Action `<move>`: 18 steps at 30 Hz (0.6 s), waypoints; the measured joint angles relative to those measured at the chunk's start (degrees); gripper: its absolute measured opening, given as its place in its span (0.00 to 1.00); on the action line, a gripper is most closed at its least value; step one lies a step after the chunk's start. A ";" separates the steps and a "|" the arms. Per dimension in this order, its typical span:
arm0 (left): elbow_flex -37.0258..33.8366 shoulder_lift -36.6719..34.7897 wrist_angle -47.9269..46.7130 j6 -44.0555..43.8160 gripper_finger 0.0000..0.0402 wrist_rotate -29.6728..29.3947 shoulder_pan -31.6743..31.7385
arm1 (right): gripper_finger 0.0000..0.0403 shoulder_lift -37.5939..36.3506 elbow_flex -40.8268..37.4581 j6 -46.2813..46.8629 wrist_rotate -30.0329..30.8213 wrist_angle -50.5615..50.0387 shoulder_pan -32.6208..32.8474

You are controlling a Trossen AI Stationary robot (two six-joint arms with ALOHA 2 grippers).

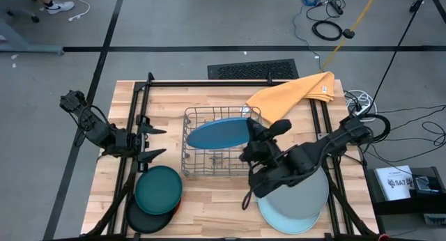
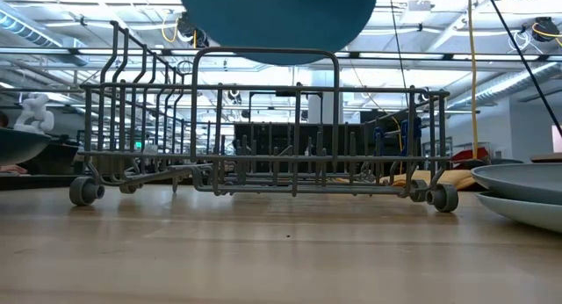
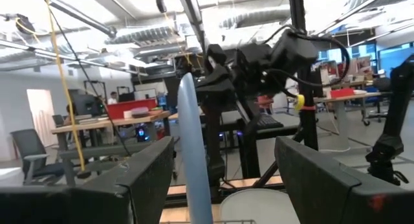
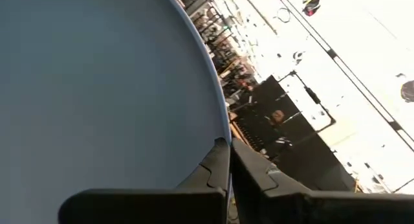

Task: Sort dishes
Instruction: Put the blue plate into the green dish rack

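A bright blue plate stands tilted on edge over the wire dish rack, with my right gripper shut on its rim. In the low view the plate hangs above the rack, mostly out of the top of the picture. A dark teal plate tops a stack near the front left, over a black plate. A grey plate rests on a pale blue one at the front right. My left gripper stands open left of the rack, holding nothing. My right gripper pinches the blue plate's rim between its two fingers, at the edge that faces the table's right side. The fingers come in about level from the right. The plate stands tilted on edge over the rack; it does not touch the wires.
A yellow-orange cloth lies at the far right of the table behind the rack. Black frame rails run along the table's left, right and far sides. Bare wood shows in front of the rack, between the two plate stacks.
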 joint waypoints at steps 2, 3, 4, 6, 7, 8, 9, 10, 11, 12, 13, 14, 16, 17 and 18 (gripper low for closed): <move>0.00 0.00 0.00 0.00 0.67 -0.07 0.01 | 0.00 0.46 0.00 0.35 0.29 0.72 0.00; 0.00 0.00 -0.02 0.00 0.67 -0.08 0.01 | 0.00 0.68 0.00 0.65 0.41 1.25 0.00; 0.00 0.00 -0.02 0.00 0.67 -0.09 0.00 | 0.00 0.83 0.00 0.84 0.46 1.87 0.05; 0.00 0.00 -0.02 0.00 0.67 -0.26 0.01 | 0.00 0.98 0.00 0.95 0.43 2.54 0.26; 0.00 0.00 -0.04 0.00 0.67 -0.28 0.01 | 0.00 0.98 0.00 0.96 0.42 2.79 0.27; 0.00 0.00 -0.06 0.00 0.67 -0.27 0.01 | 0.00 0.98 0.00 1.24 0.44 2.89 0.40; 0.00 0.00 -0.09 -0.01 0.67 -0.28 -0.01 | 0.00 0.98 0.00 1.63 0.48 2.85 0.62; 0.00 0.00 -0.08 -0.02 0.67 -0.28 -0.01 | 0.00 0.98 0.00 1.86 0.46 2.73 0.86; 0.00 0.00 -0.09 -0.02 0.67 -0.28 0.00 | 0.00 0.98 0.00 1.87 0.42 2.43 1.16; 0.00 0.00 -0.11 -0.02 0.67 -0.28 0.00 | 0.00 0.98 0.00 1.84 0.42 1.72 1.54; 0.00 0.00 -0.14 -0.02 0.67 -0.28 0.00 | 0.00 0.98 0.00 1.87 0.38 0.89 1.99; 0.00 0.00 -0.20 -0.02 0.67 -0.28 -0.01 | 0.00 0.98 0.00 2.06 0.14 -0.08 2.39; 0.00 0.00 -0.20 -0.02 0.67 -0.28 0.01 | 0.00 0.98 0.00 2.84 -1.28 -2.17 3.13; 0.00 0.00 -0.20 -0.02 0.67 -0.26 0.00 | 0.00 0.98 0.00 3.25 -2.45 -3.02 3.38; 0.00 0.00 -0.20 -0.01 0.67 -0.26 -0.01 | 0.00 0.93 0.00 3.63 -3.44 -3.93 3.50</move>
